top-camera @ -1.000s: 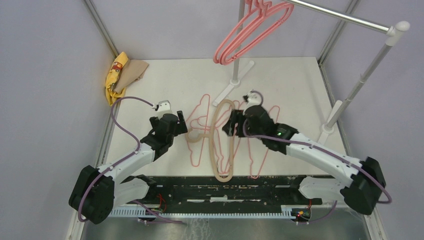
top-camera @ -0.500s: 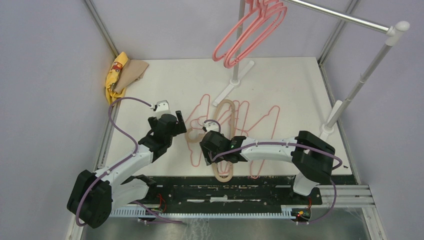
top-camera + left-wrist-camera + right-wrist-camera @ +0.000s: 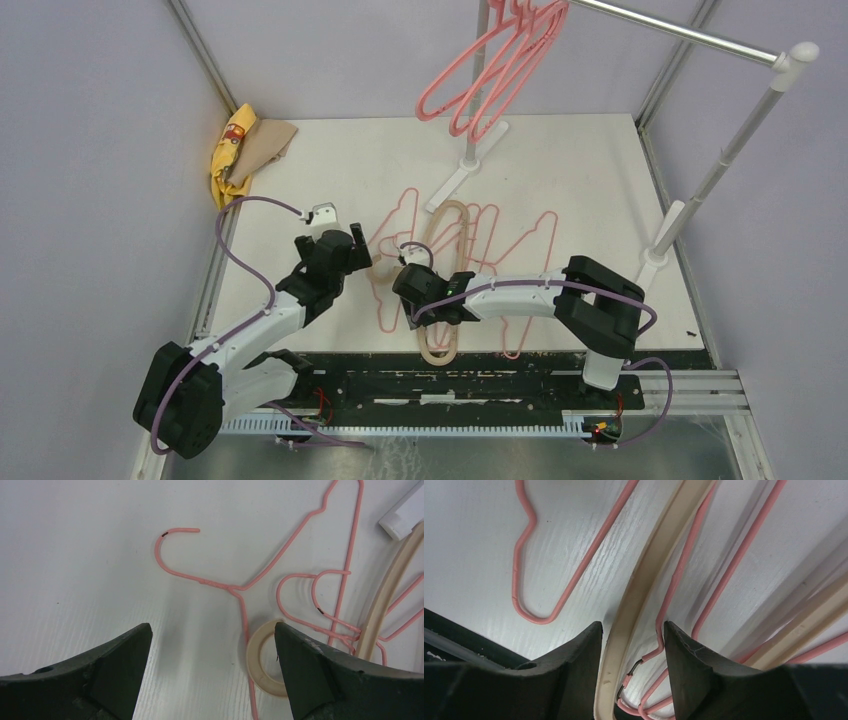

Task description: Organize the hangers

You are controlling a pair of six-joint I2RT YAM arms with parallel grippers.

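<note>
Several thin pink hangers lie tangled on the white table with a thick beige hanger across them. More pink hangers hang from the rail. My right gripper is low over the pile. In the right wrist view it stands open but narrow, straddling the beige hanger's arm and a pink wire without clamping them. My left gripper is wide open above bare table. The beige hook ring lies by its right finger, and a pink hook lies farther off.
The silver rail on white posts crosses the back right. One foot of its stand rests just behind the pile. A yellow cloth and a tan cloth lie at the back left. Black metal rails run along the near edge.
My right arm swung left across the pile and dropped onto the beige hanger near the hooks, its jaws narrowing. The hanging hangers swayed left. The left arm barely moved.
</note>
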